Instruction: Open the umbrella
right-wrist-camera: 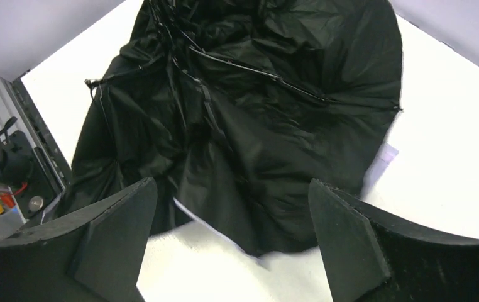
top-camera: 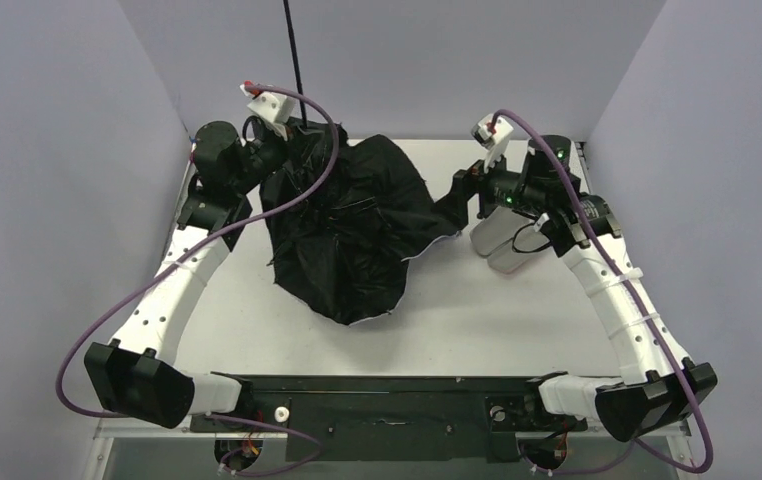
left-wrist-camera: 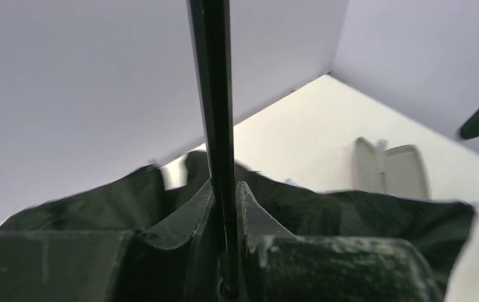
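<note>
The umbrella (top-camera: 347,230) hangs half open above the table with its black underside up and a thin pale edge showing. Its thin black shaft (top-camera: 295,60) rises from the back left. My left gripper (top-camera: 282,140) is shut on the shaft, which runs up between its fingers in the left wrist view (left-wrist-camera: 218,126). My right gripper (top-camera: 454,207) is open and empty at the canopy's right edge. In the right wrist view the black canopy (right-wrist-camera: 256,107) fills the space beyond the open gripper (right-wrist-camera: 231,189). The handle is hidden.
A pale grey oblong sleeve (top-camera: 502,245) lies on the table under the right arm; it also shows in the left wrist view (left-wrist-camera: 391,170). Grey walls close in the back and sides. The black base rail (top-camera: 387,400) runs along the near edge.
</note>
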Tool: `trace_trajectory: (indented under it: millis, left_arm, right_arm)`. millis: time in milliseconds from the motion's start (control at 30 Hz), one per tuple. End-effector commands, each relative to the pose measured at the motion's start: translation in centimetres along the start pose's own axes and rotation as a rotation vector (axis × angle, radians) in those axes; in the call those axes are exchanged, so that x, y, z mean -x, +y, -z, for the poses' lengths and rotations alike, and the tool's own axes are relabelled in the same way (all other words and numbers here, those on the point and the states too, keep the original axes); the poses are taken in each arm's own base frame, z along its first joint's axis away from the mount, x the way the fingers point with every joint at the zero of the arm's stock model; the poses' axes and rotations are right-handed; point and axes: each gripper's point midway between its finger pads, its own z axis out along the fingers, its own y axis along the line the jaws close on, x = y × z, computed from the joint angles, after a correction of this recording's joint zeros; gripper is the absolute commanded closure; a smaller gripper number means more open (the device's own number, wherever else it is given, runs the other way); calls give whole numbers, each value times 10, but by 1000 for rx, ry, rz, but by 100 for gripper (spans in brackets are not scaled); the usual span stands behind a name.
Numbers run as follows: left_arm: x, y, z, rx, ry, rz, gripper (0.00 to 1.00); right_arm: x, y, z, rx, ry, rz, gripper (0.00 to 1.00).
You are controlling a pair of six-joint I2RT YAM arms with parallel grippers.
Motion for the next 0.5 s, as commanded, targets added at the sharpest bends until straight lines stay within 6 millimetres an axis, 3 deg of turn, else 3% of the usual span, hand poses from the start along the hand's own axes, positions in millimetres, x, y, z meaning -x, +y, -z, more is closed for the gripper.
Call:
trace_trajectory:
  millis: [0,267,367,467]
  left_arm:
    - [65,-42,5,-108,-221,200,100]
    - [75,-90,19,-363,-280,232,100]
    - [76,-102,24,-430,-275,248,100]
    - [73,-105,24,-448,-269,245,100]
  right_arm:
    - [32,10,-15,-30,-163,146,17]
    - [60,51,-65,104,-271,321,34]
    - [56,63,-79,203,-255,395,45]
    - [37,77,-82,296,-189,480,48]
